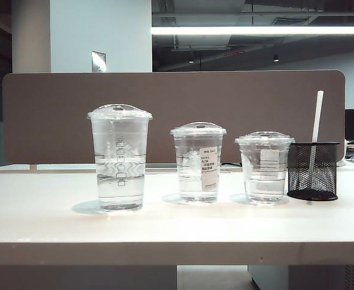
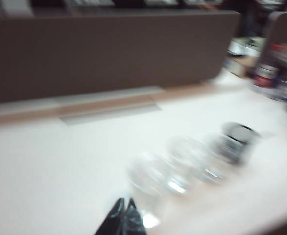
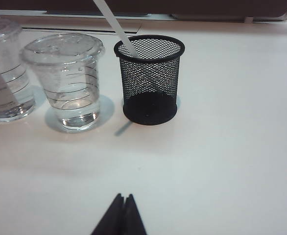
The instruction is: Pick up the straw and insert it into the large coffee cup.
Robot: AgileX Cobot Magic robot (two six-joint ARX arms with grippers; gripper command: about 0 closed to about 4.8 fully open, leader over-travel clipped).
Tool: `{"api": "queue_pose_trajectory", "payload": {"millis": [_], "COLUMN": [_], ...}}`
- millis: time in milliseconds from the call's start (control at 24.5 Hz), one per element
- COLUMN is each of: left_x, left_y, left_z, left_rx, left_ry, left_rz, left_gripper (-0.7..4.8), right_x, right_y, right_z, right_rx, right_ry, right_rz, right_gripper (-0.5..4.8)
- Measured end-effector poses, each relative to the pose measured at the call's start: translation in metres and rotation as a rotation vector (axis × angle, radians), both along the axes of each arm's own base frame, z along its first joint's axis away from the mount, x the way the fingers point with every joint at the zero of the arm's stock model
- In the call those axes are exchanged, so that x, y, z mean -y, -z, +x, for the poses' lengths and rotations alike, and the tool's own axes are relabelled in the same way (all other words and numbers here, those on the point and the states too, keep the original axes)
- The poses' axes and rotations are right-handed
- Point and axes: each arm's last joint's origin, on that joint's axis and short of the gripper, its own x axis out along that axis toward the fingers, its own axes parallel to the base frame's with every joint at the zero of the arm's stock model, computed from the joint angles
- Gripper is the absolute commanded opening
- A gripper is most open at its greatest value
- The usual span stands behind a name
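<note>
Fingers of both the left gripper [image 2: 125,205] and right gripper [image 3: 123,200] are pressed shut, empty (nothing started): the straw [image 1: 316,118] stands in the mesh holder [image 1: 313,171], well apart from the large coffee cup [image 1: 119,158].

The exterior view sits low at the counter [image 1: 177,223] edge, facing level along the row of cups toward the brown partition [image 1: 171,115]. The left wrist view looks down from high and far, badly blurred, over the whole row. The right wrist view looks from close and low at the mesh holder [image 3: 150,81] and straw [image 3: 113,23]. All three share the holder and nearby cups.
</note>
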Motion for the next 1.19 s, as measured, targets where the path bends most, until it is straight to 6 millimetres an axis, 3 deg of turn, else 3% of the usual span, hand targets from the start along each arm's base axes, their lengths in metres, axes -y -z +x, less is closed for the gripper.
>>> {"api": "queue_pose_trajectory", "payload": {"millis": [286, 491, 1186], "left_x": [0.004, 0.004, 0.003], "left_y": [0.020, 0.021, 0.023], "left_z": [-0.013, -0.013, -0.013], "left_rx": [-0.315, -0.246, -0.204], "left_ry": [0.272, 0.308, 0.270], "left_rz": [-0.068, 0.053, 0.169], "left_gripper": [-0.02, -0.02, -0.02], "right_x": [0.000, 0.000, 0.000], "right_y": [0.000, 0.000, 0.000], "right_z": [0.000, 0.000, 0.000], "right_rx": [0.000, 0.000, 0.000], "right_ry": [0.000, 0.000, 0.000], "right_rz": [0.000, 0.000, 0.000], "right_gripper": [0.00, 0.00, 0.00]}}
